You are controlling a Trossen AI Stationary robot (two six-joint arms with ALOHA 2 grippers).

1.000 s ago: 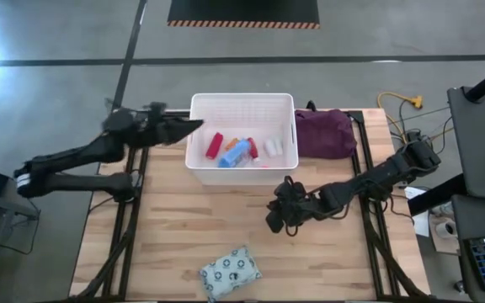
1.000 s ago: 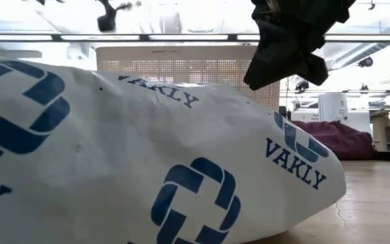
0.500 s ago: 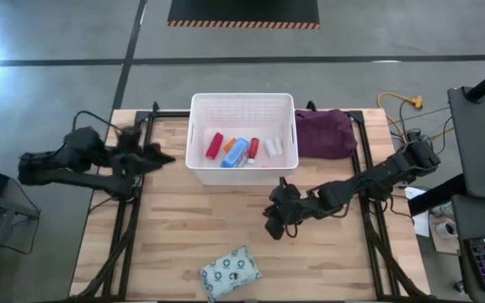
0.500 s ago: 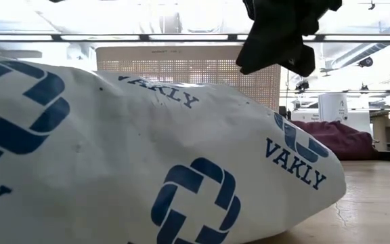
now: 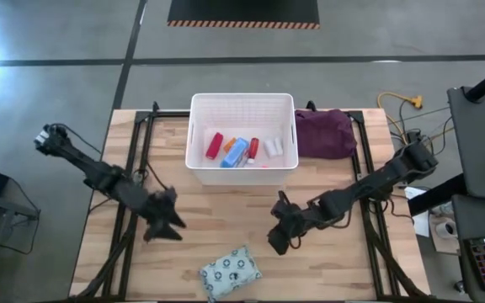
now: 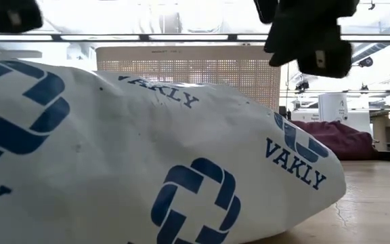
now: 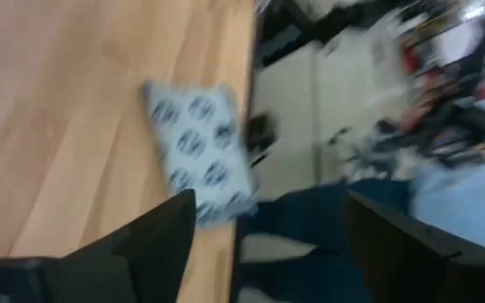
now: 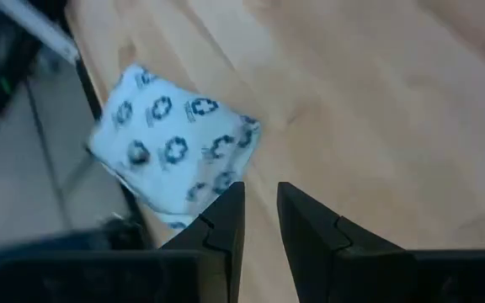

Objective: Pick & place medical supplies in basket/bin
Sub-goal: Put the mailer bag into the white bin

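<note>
The grey patterned pouch (image 5: 230,271) lies flat on the wooden table close to its near edge; it fills the low view (image 6: 147,156). The white basket (image 5: 242,103) stands at the far middle and holds a red tube (image 5: 215,145), a blue-white box (image 5: 236,152) and white bottles (image 5: 274,147). My left gripper (image 5: 168,223) hovers open to the far left of the pouch (image 7: 196,151), holding nothing. My right gripper (image 5: 278,238) hovers to the far right of the pouch (image 8: 171,156). Its fingers stand a narrow slit apart, with nothing between them.
A purple cloth bundle (image 5: 322,133) lies right of the basket. Bare wood stretches between the basket and the pouch. The table's near edge runs just past the pouch. A person's blue-clad legs (image 7: 310,227) show beyond that edge.
My left gripper has swung from over the basket's left rim toward the table's near edge and down, tipping as it went; it now hangs left of the pouch. My right gripper has drifted a little toward the near edge and turned. The pouch has not moved.
</note>
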